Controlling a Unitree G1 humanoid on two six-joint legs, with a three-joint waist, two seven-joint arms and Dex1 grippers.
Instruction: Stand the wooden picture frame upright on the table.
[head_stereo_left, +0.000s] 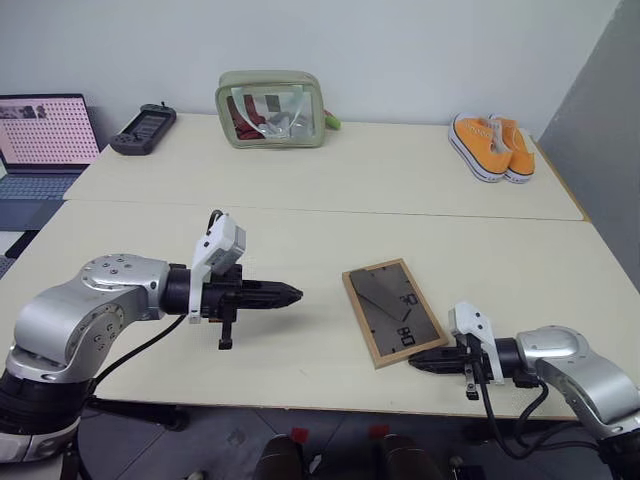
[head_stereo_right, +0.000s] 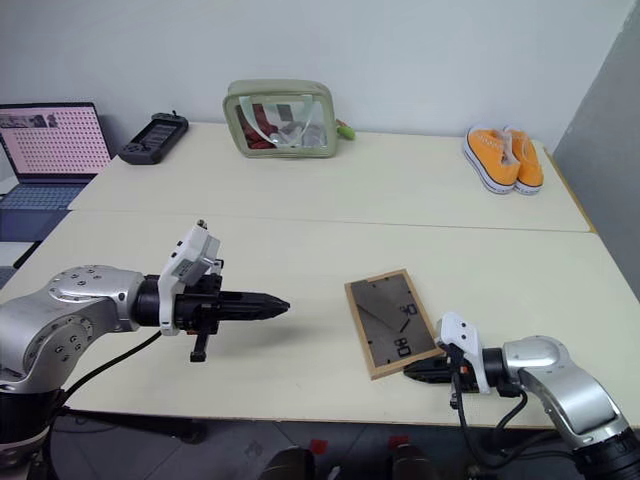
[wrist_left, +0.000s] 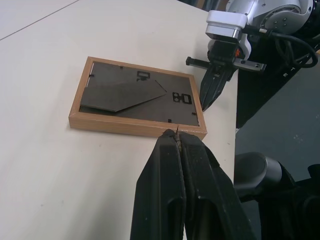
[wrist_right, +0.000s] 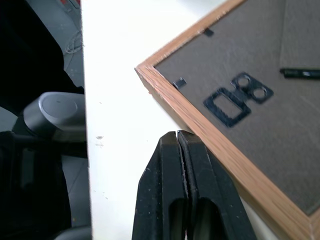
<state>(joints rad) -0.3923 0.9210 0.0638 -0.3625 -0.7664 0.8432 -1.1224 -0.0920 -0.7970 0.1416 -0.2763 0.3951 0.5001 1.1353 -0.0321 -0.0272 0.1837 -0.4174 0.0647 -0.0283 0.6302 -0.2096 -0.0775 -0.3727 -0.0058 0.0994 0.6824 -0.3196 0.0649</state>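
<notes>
you have the wooden picture frame (head_stereo_left: 392, 311) lying flat, back up, on the table (head_stereo_left: 330, 230) right of centre in the head view, your right gripper (head_stereo_left: 415, 363) pressed together at its lower right corner and your left gripper (head_stereo_left: 295, 294), fingers also pressed together, hovering left of it.

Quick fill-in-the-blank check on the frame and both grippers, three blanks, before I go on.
1. The frame lies flat with its ____ side up.
2. The fingers of the right gripper are ____.
3. The right gripper sits beside the frame's corner nearest the table edge, while the ____ gripper hangs to the frame's other side.

Missing words: back; shut; left
</notes>
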